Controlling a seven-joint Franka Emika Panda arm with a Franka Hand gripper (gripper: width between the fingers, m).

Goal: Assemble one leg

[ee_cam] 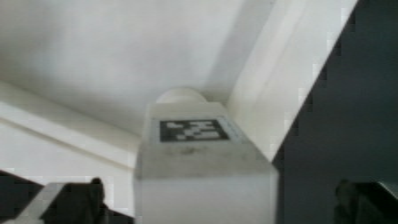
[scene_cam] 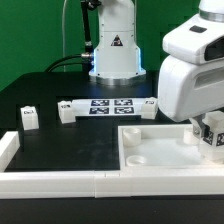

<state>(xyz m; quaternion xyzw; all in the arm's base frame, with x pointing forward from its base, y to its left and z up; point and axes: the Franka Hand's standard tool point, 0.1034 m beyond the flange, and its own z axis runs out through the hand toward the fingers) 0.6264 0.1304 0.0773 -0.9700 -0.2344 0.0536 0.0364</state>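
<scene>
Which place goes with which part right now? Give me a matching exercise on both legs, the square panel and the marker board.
Things: 1 loose leg; 2 gripped leg; 3 square panel; 4 marker board.
Places: A in the end effector; B mid-table, before the robot base; C exterior view's far left, on the table; D exterior view's lower right, lying flat.
Pairs: 1-C; 2-A; 3-D; 4-B.

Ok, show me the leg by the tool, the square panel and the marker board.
the leg (ee_cam: pixel 203 172): wrist view, face below its tag.
the square panel (scene_cam: pixel 172 150): exterior view, flat middle.
the marker board (scene_cam: pixel 110 105): exterior view, middle tags.
</scene>
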